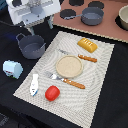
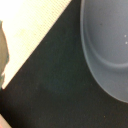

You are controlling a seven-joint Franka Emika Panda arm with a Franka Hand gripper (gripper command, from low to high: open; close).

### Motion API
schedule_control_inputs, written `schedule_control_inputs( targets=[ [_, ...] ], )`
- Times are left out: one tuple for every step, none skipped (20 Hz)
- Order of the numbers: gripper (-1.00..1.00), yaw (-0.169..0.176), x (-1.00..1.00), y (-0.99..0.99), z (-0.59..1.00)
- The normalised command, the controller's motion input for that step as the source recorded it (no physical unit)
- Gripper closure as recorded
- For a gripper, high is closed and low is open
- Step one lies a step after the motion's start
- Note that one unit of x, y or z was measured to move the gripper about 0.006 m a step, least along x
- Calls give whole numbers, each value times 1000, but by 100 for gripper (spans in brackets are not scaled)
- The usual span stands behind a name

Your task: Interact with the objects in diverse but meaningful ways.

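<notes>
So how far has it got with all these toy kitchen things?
Nothing looks handled yet: the red tomato, yellow ridged bread loaf and white-and-blue milk carton lie untouched. The gripper hovers beside the dark grey two-handled pot, apparently empty. Everything remains to do.

White arm at the exterior view's upper left, pincer (image 1: 42, 24) pointing down, fingers apart, holding nothing

- Exterior view: even, fairly bright light, soft short shadows beside the dark grey pot (image 1: 31, 46) and red tomato (image 1: 52, 92); low resolution blurs fine detail.
- Wrist view: heavily out of focus; pot wall (image 2: 107, 55) shows faint pale sheen.
</notes>
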Motion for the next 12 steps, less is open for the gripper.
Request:
schedule_control_inputs(
  targets=[
    [-100,0,717,340,409],
    [-100,0,720,343,403],
    [-100,0,720,343,403],
    [-100,0,720,343,403],
    [-100,0,720,343,400],
    [-100,0,720,346,389],
    [-100,0,737,351,346],
    [-100,0,749,351,329],
    [-100,0,754,343,320],
    [-100,0,786,317,274],
    [-100,0,837,311,171],
    [-100,0,849,320,171]
  ],
)
